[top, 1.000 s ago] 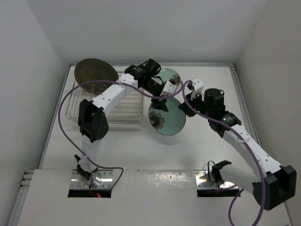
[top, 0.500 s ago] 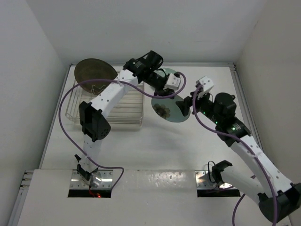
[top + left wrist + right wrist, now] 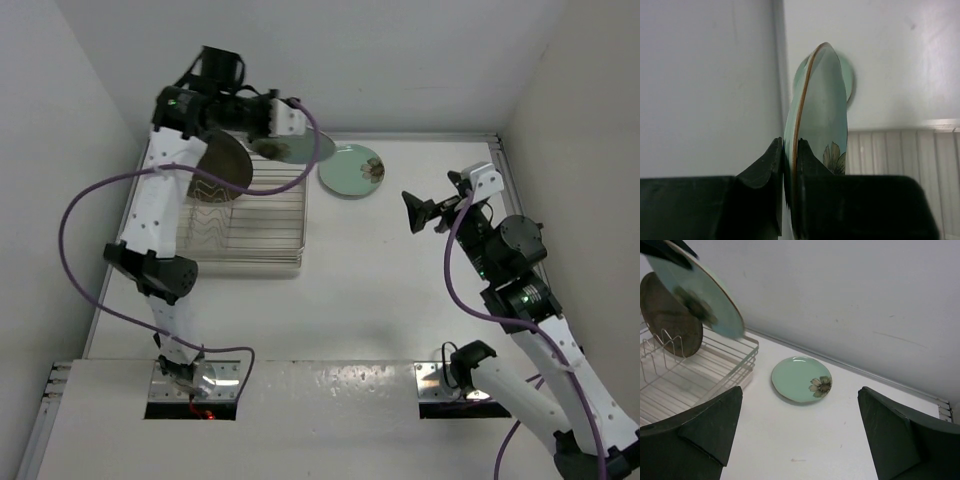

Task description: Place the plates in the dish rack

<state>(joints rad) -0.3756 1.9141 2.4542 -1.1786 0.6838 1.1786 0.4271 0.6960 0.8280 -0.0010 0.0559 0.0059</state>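
Brown plate (image 3: 222,168) racked; left gripper (image 3: 791,152) pinches mint plate (image 3: 822,125); second mint plate (image 3: 351,170) flat; right gripper (image 3: 424,212) wide.

White worktop (image 3: 380,290), matte, few faint specks. Pale rail (image 3: 420,136) along far edge, at foot of back wall (image 3: 400,60). Plain white left wall (image 3: 50,150), right wall (image 3: 590,120). White near ledge (image 3: 330,410), two rectangular cutouts, metal plate (image 3: 437,380) in each.

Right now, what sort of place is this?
Probably a robot lab cell, not a kitchen: bare white walls enclose a white table, two arms are bolted at its near edge, and the props are a wire dish rack and plates.
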